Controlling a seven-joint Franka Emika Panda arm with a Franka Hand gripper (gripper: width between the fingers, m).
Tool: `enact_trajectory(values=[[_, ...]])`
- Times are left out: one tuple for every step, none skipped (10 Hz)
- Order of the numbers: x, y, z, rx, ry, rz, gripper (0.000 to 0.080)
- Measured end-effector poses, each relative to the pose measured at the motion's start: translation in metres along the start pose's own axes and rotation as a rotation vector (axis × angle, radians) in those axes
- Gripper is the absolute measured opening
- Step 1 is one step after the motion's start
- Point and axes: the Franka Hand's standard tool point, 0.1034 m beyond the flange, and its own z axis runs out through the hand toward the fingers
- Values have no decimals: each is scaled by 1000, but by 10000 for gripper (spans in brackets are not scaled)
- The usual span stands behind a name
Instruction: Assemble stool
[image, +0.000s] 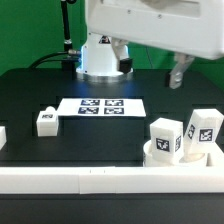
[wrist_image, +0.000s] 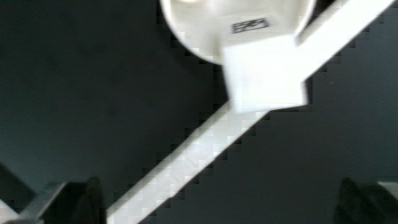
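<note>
The round white seat (image: 180, 157) lies at the front on the exterior view's right, against the front rail. Of two white tagged legs (image: 165, 136) (image: 203, 130) on it, one stands upright and the other leans. A third leg (image: 46, 121) lies alone on the table at the exterior view's left. My gripper (image: 178, 73) hangs in the air above and behind the seat. In the wrist view the gripper (wrist_image: 222, 203) is open and empty, its dark fingers (wrist_image: 71, 200) far apart. That view also shows the seat (wrist_image: 214, 20) with a tag and one leg (wrist_image: 267, 80) well below.
The marker board (image: 100, 105) lies flat in the middle of the black table. A long white border rail (image: 90, 181) runs along the front edge and crosses the wrist view diagonally (wrist_image: 196, 160). A small white piece (image: 2, 134) shows at the exterior view's left edge.
</note>
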Motion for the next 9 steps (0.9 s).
enact_trajectory(values=[[3, 23, 5, -6, -11, -150, 649], [4, 26, 5, -10, -12, -199, 649], [3, 24, 5, -9, -12, -284, 649], [3, 25, 5, -8, -13, -351, 649], [3, 25, 6, -8, -13, -383, 649], [4, 26, 6, -9, -15, -490, 649], [8, 34, 13, -10, -14, -625, 649], [12, 51, 24, -18, -31, -750, 649], [19, 72, 36, -23, -40, -867, 649]])
